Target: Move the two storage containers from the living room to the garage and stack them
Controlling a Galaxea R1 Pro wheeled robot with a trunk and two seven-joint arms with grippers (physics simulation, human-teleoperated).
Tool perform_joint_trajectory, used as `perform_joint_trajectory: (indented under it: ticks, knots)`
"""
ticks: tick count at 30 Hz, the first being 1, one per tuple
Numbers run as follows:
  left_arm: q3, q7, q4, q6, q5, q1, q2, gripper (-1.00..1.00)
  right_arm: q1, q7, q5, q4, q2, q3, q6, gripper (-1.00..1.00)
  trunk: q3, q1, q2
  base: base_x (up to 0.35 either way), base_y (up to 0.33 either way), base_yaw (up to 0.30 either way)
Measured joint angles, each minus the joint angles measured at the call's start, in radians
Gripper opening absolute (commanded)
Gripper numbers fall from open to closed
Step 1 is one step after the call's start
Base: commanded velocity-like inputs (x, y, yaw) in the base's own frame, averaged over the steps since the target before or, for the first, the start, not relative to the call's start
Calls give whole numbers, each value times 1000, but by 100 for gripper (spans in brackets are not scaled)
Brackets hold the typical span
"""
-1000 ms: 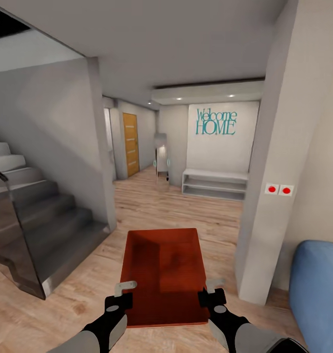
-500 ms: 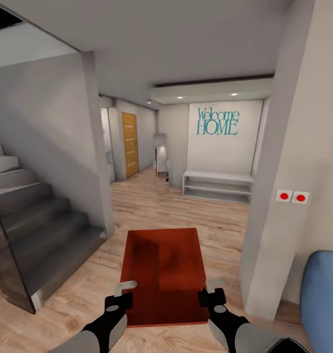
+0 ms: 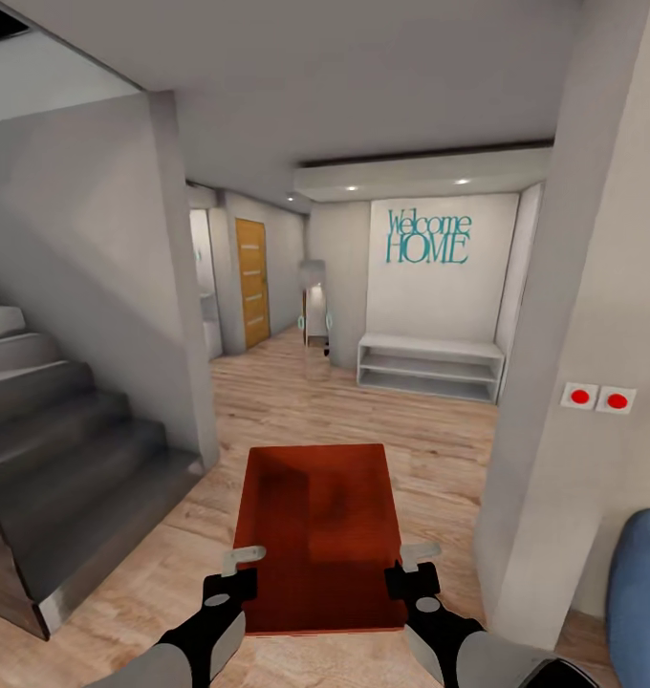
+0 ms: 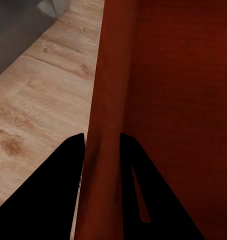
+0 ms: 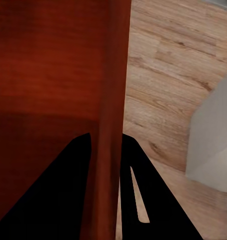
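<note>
Item: one orange-red, thin-walled rectangular storage container [image 3: 317,535], lidless, its inside apparently empty. Location: carried level in front of the robot, above the light wood plank floor [image 3: 296,401], between both arms.

Holding: left gripper [image 3: 237,569] clamped on the near end of the container's left wall; in the left wrist view its two dark fingers [image 4: 58,185] straddle that wall, one outside and one inside. Right gripper [image 3: 413,566] clamped likewise on the right wall, fingers [image 5: 68,180] either side of the rim.

Surroundings, outward: grey staircase [image 3: 57,449] to the left; pale grey pillar [image 3: 574,363] to the right bearing a white plate with two red buttons [image 3: 598,397]; a blue rounded object [image 3: 642,592] at the lower right edge, too cropped to identify. Ahead, a hallway with a low white shelf bench [image 3: 430,363], teal "Welcome HOME" lettering [image 3: 428,237] on the wall, and a yellow-wood door [image 3: 253,283] further back.

Progress, as judged: first container picked up and in transit through the house; wooden flooring indicates the garage is not yet reached. Remaining: set this container down on concrete, fetch the second, stack it.
</note>
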Motion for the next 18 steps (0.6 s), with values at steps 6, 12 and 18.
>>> perform_joint_trajectory:
  ticks: [6,12,18]
  knots:
    - [-21,-6,0,-2,22,0,5,-100,0,-5,-54,1,2,54,-2,-100,0,0,1,0,0,0]
    - [-24,-13,0,-2,22,0,12,-100,0,-23,-123,1,10,127,-3,-100,0,0,1,0,0,0]
    - [-21,-14,-1,-3,17,0,12,-100,0,-25,-190,3,10,194,-6,-100,0,0,1,0,0,0]
